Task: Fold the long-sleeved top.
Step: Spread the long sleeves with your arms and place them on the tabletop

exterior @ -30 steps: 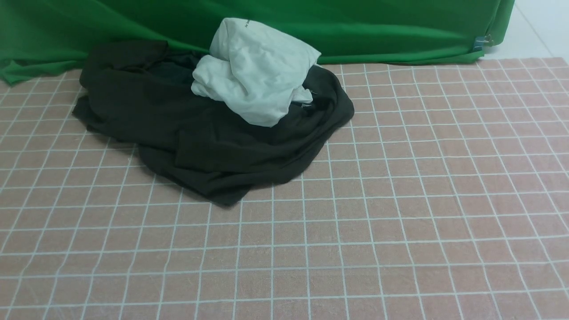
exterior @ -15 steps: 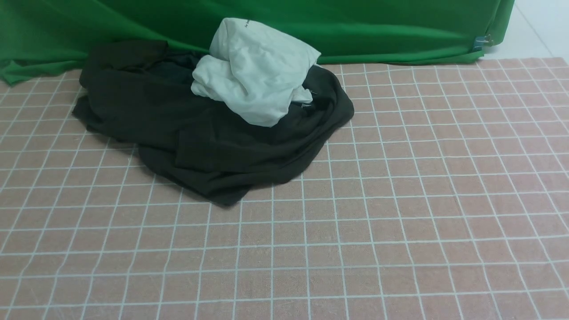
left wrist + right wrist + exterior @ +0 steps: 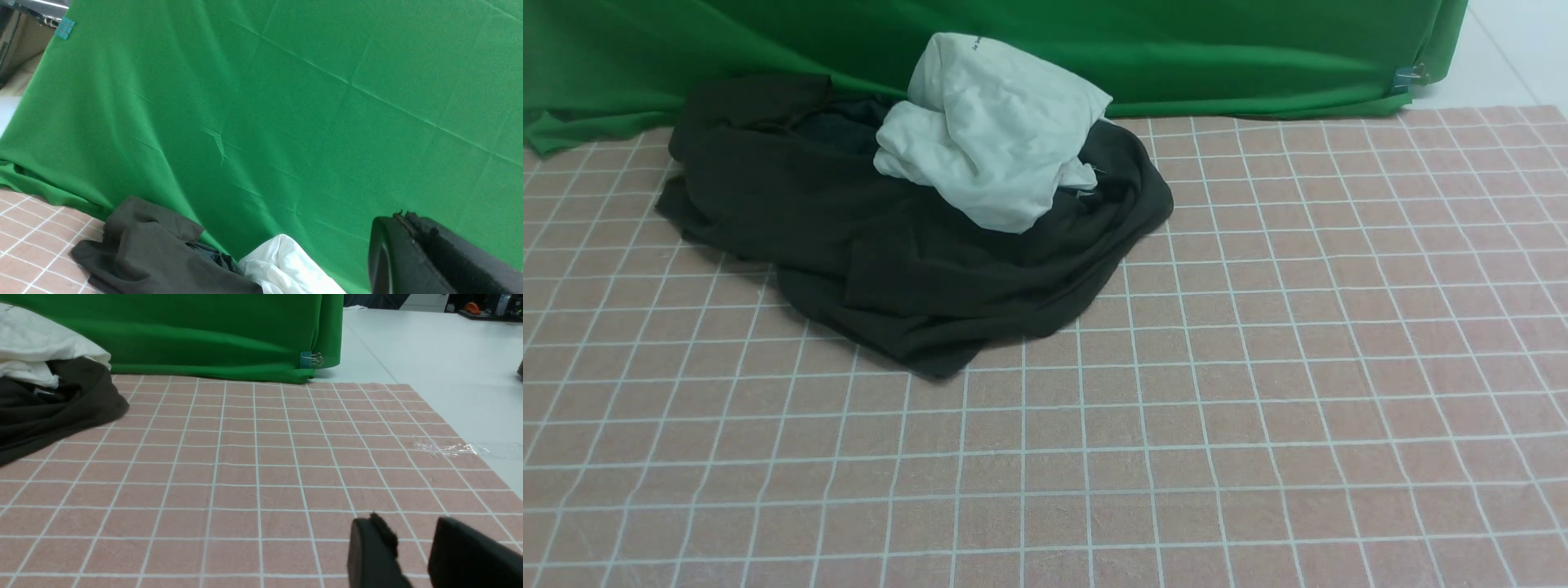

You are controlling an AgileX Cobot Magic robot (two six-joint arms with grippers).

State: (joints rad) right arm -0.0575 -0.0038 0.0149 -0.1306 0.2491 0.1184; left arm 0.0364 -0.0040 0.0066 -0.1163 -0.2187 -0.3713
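Observation:
The long-sleeved top (image 3: 915, 253) lies crumpled in a brownish-black heap at the back left of the checked cloth; it also shows in the left wrist view (image 3: 147, 253) and the right wrist view (image 3: 49, 412). Neither arm appears in the front view. In its wrist view my left gripper (image 3: 402, 216) is shut with nothing between its pads, raised before the green backdrop, away from the heap. My right gripper (image 3: 408, 528) is open and empty, raised over bare checked cloth well to the right of the top.
A white tee (image 3: 992, 131) sits bunched on top of the heap. A darker greenish-black shirt (image 3: 837, 131) peeks out beneath it. A green backdrop (image 3: 1176, 49) closes the far side. The pink checked cloth (image 3: 1258, 408) ends at a white tabletop (image 3: 449, 355) on the right.

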